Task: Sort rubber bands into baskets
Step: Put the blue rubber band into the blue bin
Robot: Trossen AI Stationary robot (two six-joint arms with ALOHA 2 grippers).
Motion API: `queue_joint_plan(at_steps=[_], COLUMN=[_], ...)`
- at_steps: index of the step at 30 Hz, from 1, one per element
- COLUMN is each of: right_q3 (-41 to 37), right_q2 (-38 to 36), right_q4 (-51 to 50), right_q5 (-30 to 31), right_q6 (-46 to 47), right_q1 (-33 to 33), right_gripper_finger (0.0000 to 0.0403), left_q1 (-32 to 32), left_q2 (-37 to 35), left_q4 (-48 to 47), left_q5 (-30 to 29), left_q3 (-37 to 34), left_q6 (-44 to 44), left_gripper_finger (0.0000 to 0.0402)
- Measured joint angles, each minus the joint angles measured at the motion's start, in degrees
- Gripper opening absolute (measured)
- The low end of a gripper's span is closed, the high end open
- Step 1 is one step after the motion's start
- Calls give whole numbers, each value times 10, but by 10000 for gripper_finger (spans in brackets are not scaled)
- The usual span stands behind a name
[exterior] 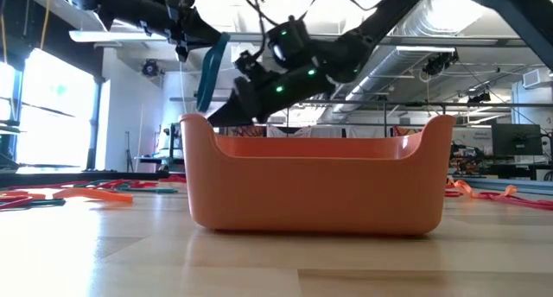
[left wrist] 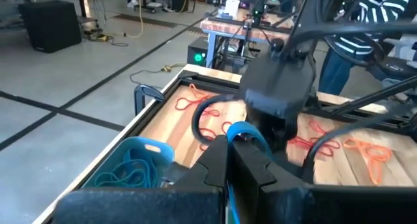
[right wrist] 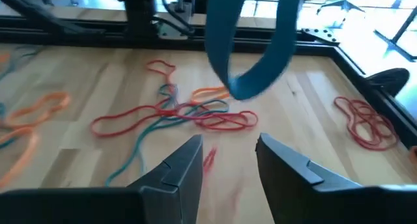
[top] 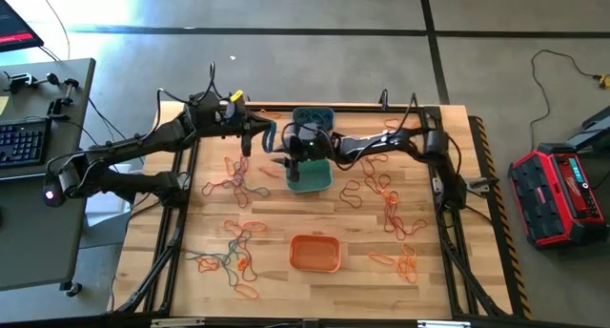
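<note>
The left gripper [top: 250, 135] pinches a wide blue-teal rubber band [right wrist: 251, 55], hanging near the wooden table's [top: 315, 280] far edge. The right gripper [right wrist: 228, 160], fingers apart and empty, faces it.

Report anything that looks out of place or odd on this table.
One oddity: a blue band hangs in the air from the left tool, shut on it, instead of lying on the table or in a basket. The open right tool sits just short of it. Loose bands scattered on the wood are simply unsorted.
</note>
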Motion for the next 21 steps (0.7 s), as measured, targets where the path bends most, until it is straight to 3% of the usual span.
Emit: queue_joint_plan(at_steps=[4,9,12,17,21], right_q3=[37,49,50,38,17], right_q2=[23,26,10,-35,-60], right_q4=[-22,-57,-104,-212,-269], right_q5=[23,35,54,145,154], right_q6=[1,2,-5,-30,-56], right_q1=[1,-6,-16,-42,-74], right_gripper_finger=[126,77,54,24,3], left_q1=[0,1,8,28,36], left_q2=[0,0,3,23,60], left_q4=[-1,-8,-21,-18,-18], left_q5=[-2,-27,-64,-69,-88], left_q3=[0,0,0,0,0], left_q6=[11,28,35,30,31], left_gripper_finger=[0,0,0,0,0])
